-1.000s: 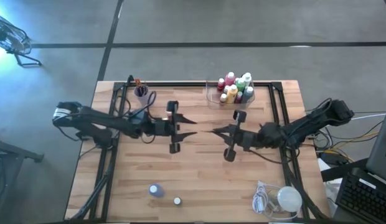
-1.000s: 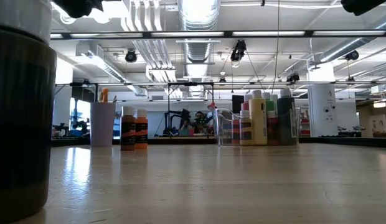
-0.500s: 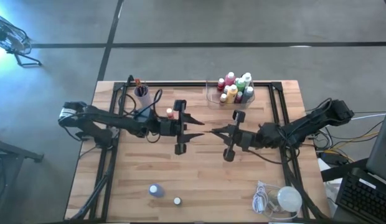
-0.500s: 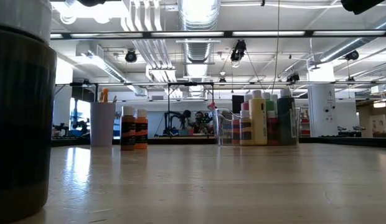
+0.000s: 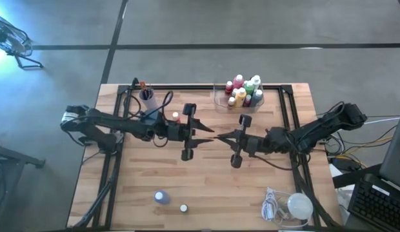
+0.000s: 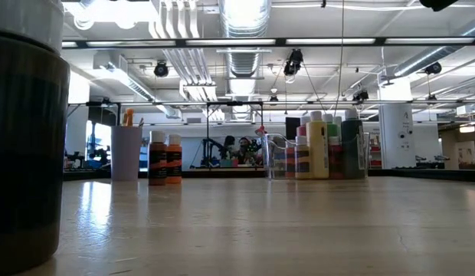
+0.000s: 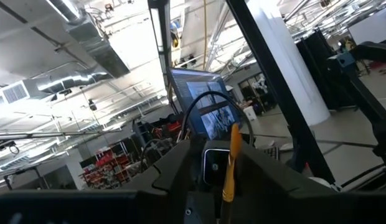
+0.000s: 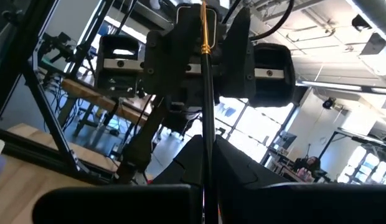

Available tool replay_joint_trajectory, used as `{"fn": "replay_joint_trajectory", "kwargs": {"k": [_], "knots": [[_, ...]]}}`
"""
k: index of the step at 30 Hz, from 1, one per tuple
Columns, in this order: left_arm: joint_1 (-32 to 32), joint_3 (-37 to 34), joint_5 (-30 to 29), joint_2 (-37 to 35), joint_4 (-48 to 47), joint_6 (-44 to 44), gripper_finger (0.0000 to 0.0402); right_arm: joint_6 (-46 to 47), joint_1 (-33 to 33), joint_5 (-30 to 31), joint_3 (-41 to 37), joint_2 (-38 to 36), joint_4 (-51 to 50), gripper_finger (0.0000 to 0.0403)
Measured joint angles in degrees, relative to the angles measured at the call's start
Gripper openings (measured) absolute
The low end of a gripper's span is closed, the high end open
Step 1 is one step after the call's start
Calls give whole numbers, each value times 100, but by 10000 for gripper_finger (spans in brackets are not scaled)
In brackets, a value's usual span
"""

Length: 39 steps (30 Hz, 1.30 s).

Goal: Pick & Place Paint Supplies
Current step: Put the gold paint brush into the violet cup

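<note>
Near the front edge of the counter, two small bottles left to collect. Mid-counter, above the wood, a hand-over of a paintbrush between the arms, by the look of it. Right arm's fingers closed tight on the dark handle; left arm's fingers partly open around the other end, not clearly pinching. Next: close the left firmly, then release the right. Farther back, the cup and the tray full of bottles.
</note>
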Motion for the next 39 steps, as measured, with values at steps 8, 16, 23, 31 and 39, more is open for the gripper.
{"fn": "replay_joint_trajectory", "kwargs": {"k": [8,16,23,31,39], "knots": [[0,7,83,0,8,54,82,14,-14,14,6,0,-65,13],[-9,5,199,0,16,198,11,14,-14,20,6,0,-72,13],[-9,2,196,0,-31,173,7,14,-34,22,2,-2,-111,14],[0,10,122,-2,-163,189,7,245,-32,620,-3,-2,-104,75],[-5,14,-1041,-436,-909,576,7,625,-32,2337,-3,-118,-265,175]]}}
